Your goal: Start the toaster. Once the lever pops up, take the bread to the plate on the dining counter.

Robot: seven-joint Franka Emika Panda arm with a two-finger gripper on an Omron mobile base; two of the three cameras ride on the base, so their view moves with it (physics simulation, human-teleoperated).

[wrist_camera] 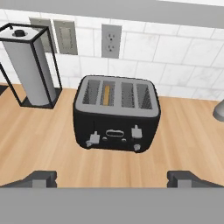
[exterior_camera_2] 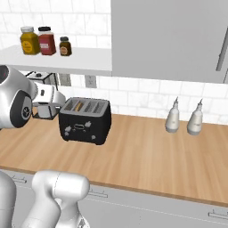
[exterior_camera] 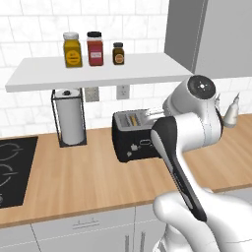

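1. Hand view looks down on the toaster [wrist_camera: 116, 114], which sits mid-worktop [wrist_camera: 39, 135] with its front controls facing the camera; a slice of bread [wrist_camera: 106, 95] stands edge-up in the second slot from the left.
2. The gripper [wrist_camera: 112, 178] hangs above and short of the toaster, jaws spread wide and holding nothing.
3. Step in hand, as I judge it: starting the toaster. Two small levers show on the front, the left one [wrist_camera: 93, 140] at about 7 o'clock from the bread.
4. Next move probably calls for dropping toward that left lever and pressing it down.
5. Room: bare worktop lies in front; the paper towel holder [wrist_camera: 29, 65] stands at 10 o'clock, well apart, and two bottles [exterior_camera_2: 183, 117] stand far off at 3 o'clock.
6. Overhead, the shelf [exterior_camera: 93, 73] caps the height.
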